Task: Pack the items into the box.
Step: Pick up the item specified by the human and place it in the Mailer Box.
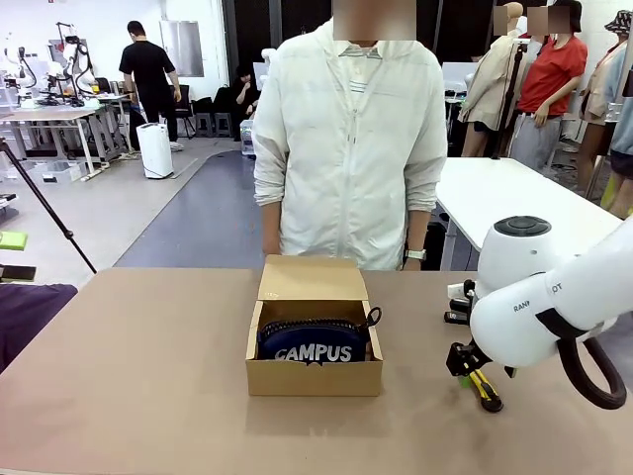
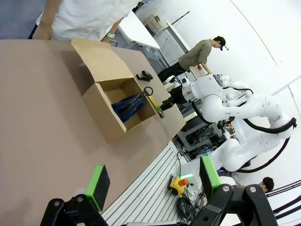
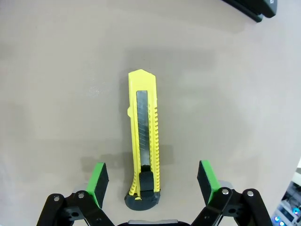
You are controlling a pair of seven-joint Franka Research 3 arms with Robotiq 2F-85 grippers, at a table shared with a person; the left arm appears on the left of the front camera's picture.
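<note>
A: Item one, the box?
B: Box [image 1: 314,377]: tan cardboard, mid-desk [image 1: 138,346]. The lid flap is open and leans back toward the person [image 1: 351,148] at the far side.
A: Contents?
B: Pouch [image 1: 314,348]: navy, lying inside the box, with white "CAMPUS" lettering facing the robot's side. A black pull ring sits at its right end, by the box wall.
A: Item two, the knife?
B: Knife [image 3: 145,141]: yellow and black, flat on the desk. It lies outside the box, to its right and apart from it.
A: Right claw?
B: Right claw [image 3: 152,175]: open wide and poised over the knife. Its green pads [image 3: 99,181] stand on either side of the knife's black end, and neither touches it.
A: Left claw?
B: Left claw [image 2: 154,181]: open, with nothing between the pads. It is held above the desk, well apart from the box.
</note>
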